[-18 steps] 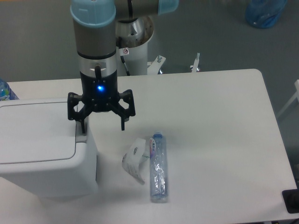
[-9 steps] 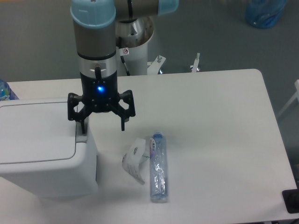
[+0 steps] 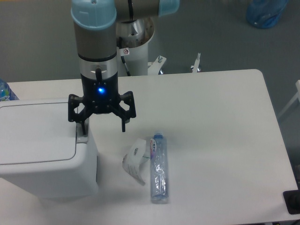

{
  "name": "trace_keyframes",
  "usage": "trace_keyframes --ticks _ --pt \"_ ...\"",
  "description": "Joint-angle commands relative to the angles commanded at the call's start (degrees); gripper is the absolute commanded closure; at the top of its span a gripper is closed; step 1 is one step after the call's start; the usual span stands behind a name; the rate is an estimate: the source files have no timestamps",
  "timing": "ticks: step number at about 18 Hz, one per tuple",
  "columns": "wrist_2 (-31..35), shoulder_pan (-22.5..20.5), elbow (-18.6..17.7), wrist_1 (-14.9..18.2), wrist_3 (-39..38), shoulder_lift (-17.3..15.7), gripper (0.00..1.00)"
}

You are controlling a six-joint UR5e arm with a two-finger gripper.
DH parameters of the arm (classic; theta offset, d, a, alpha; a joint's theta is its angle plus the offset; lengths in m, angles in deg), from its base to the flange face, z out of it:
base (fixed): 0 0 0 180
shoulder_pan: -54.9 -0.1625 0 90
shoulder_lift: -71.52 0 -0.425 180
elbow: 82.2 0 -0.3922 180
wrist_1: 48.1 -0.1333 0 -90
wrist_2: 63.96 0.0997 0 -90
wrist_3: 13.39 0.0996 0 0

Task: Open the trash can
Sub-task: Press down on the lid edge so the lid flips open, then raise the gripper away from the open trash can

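From the fixed camera, the trash can (image 3: pixel 40 150) is sitting at the left end of the white table (image 3: pixel 211 122), partly cut off by the frame edge, its flat lid (image 3: pixel 35 133) lying down and closed. The gripper (image 3: pixel 102 127) is hanging over the can's right edge with its fingers spread wide and nothing between them. One finger (image 3: pixel 83 129) is pointing down onto the grey push tab (image 3: pixel 82 138) at the lid's right side; whether it is actually touching is too close to call from this angle. The other finger is dangling beyond the can's wall, above bare table. A blue light is glowing on the gripper body.

Just beside the can, a crumpled wrapper (image 3: pixel 134 161) and a clear plastic bottle (image 3: pixel 159 169) are lying on the table, apparently waiting for disposal.

I'm reading this as the pressing step: finger lined up on the tab, lid not yet released. The next move is calling for a straight downward push on that tab, keeping the finger centred so it isn't slipping off the edge.
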Motion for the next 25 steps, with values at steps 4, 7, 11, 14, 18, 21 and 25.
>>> trace_keyframes --ticks 4,7,11,14,18,21,25 --pt "0.0 0.0 0.0 0.0 0.0 0.1 0.00" --pt "-0.1 0.0 0.3 0.0 0.0 0.0 0.00" --pt "0.4 0.0 3.0 -0.5 0.8 0.1 0.00" --pt "3.3 -0.9 5.4 -1.1 4.4 0.4 0.00" --pt "11.3 -3.6 6.2 -1.1 14.5 0.4 0.00" --pt "17.0 -5.5 6.2 -1.0 19.4 0.5 0.00" --pt "19.2 -10.2 5.7 -0.2 26.0 0.3 0.00"
